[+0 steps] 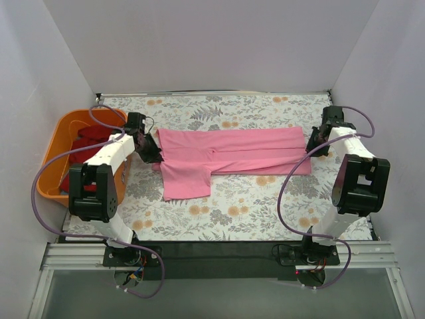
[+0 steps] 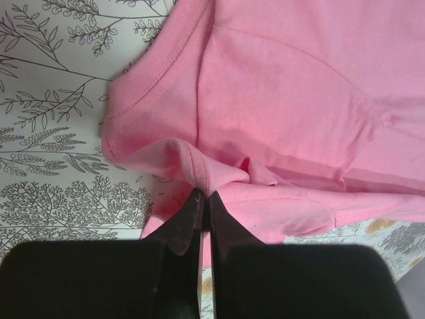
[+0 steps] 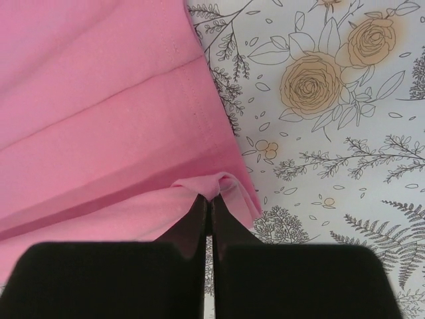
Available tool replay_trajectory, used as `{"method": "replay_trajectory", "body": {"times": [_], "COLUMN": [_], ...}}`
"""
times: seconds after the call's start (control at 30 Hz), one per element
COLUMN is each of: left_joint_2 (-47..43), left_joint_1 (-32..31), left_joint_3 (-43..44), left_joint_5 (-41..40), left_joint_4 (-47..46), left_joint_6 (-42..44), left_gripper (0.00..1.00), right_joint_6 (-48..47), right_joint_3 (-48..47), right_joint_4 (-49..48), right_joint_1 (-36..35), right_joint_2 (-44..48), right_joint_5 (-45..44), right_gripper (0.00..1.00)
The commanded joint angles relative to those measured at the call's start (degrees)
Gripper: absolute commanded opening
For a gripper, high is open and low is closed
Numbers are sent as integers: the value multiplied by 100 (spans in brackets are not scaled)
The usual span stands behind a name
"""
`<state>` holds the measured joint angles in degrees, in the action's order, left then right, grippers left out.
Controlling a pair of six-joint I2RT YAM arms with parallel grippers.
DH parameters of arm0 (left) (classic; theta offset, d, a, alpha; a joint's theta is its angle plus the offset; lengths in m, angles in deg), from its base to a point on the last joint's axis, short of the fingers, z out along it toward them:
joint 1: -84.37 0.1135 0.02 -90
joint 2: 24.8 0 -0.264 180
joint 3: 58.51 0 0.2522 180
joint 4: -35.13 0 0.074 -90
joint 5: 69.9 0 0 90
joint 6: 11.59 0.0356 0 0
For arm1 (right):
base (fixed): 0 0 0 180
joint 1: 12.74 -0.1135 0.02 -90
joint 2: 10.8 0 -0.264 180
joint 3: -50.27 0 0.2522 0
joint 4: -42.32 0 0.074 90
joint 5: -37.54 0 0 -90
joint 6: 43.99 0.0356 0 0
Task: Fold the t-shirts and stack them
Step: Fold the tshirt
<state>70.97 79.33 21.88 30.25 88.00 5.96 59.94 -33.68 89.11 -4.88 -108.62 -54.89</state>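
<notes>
From above, the pink t-shirt (image 1: 226, 154) lies across the middle of the bench (image 1: 265, 206) as a long band running left to right. A wider flap at its left end reaches toward the near edge. The left claw (image 1: 154, 154) meets the band's left end and the right claw (image 1: 309, 145) its right end. Each wrist's own body covers the fingertips here, so this view does not show the grip. An orange basket (image 1: 56, 143) stands at the bench's left edge, close beside the left arm. The dark red t-shirts (image 1: 85, 141) inside it are partly hidden by that arm and a purple cable (image 1: 34, 193). Only this view shows the basket.

The left wrist camera shows what the top view hides. The left claw's black fingers are pressed together, clamped on a raised fold of pink cloth just below the ribbed collar (image 2: 143, 73). Their lower parts are cut off by the dark claw body.

In the right wrist view, the right claw is likewise closed, pinching a small ruck of cloth at the shirt's stitched hem (image 3: 199, 113), near a corner. Flowered bench lies bare to the right.
</notes>
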Motion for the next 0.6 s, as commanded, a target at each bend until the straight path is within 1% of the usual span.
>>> {"method": "replay_trajectory", "body": {"times": [0.0, 0.4, 0.57], "left_joint_2": [-348, 345, 548], "left_joint_1": [47, 143, 152], "left_joint_3": [149, 210, 263], "left_joint_5": [110, 206, 250], "left_joint_4": [105, -272, -457], "left_joint_6": [-50, -173, -235], "left_gripper": [0, 0, 0], "right_joint_6": [-31, -22, -13], "right_joint_3": [-337, -566, -653], "right_joint_4": [-69, -210, -271], "right_joint_1": [23, 23, 23], "right_joint_2": [79, -501, -861], "right_joint_5": [-2, -11, 112], "right_gripper": [2, 2, 5]}}
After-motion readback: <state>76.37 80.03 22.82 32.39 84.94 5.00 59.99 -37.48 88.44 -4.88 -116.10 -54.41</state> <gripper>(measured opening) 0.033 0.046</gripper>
